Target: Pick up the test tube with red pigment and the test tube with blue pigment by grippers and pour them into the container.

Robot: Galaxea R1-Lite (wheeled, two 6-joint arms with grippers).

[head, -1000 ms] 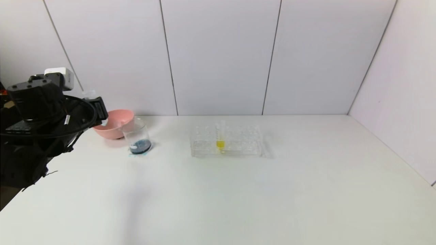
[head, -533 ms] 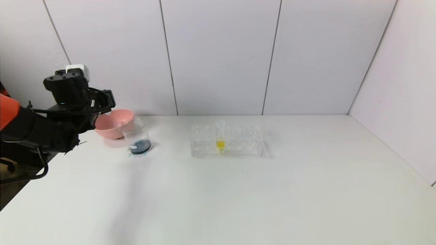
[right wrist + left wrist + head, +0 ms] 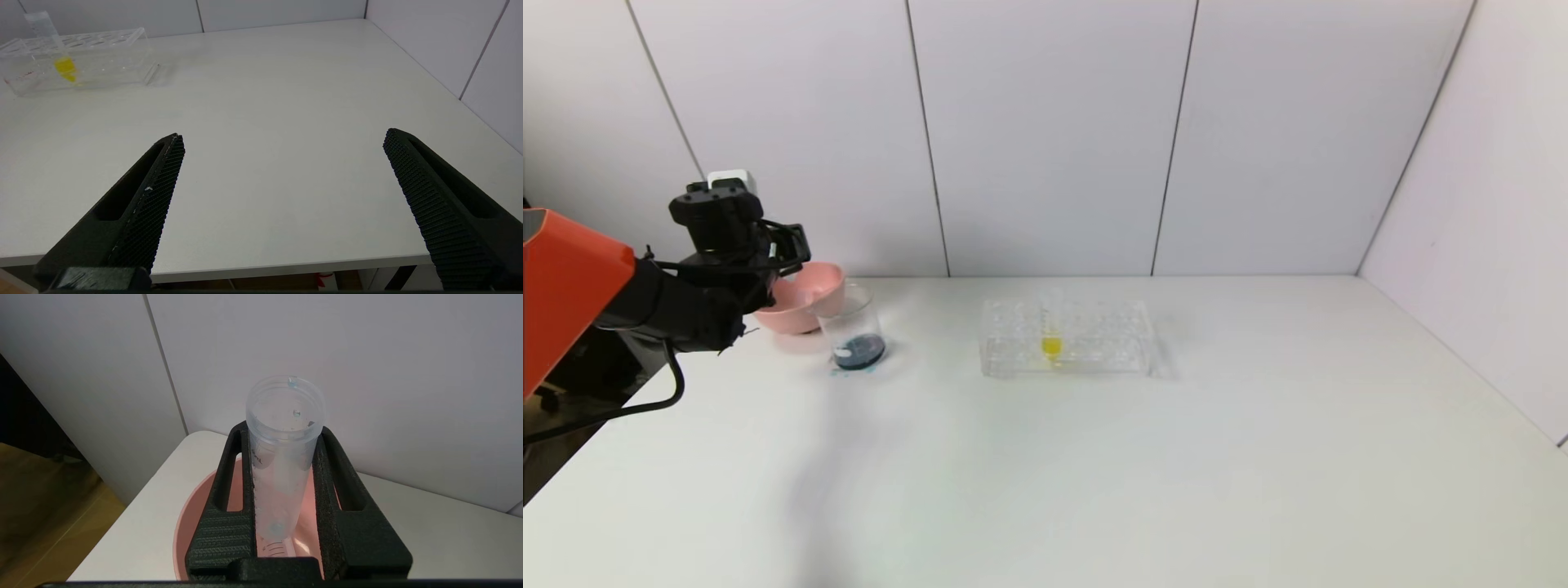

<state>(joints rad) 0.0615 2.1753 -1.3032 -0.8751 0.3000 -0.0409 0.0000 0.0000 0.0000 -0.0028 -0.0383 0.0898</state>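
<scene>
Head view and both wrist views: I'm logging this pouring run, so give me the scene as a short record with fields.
left gripper: shut on an emptied clear plastic test tube with blue traces, above the pink round bowl
right gripper: open, idle over the white table's near edge
clear glass beaker: upright beside the bowl, dark blue liquid at bottom
clear multi-hole rack: holds one tube with yellow liquid
</scene>
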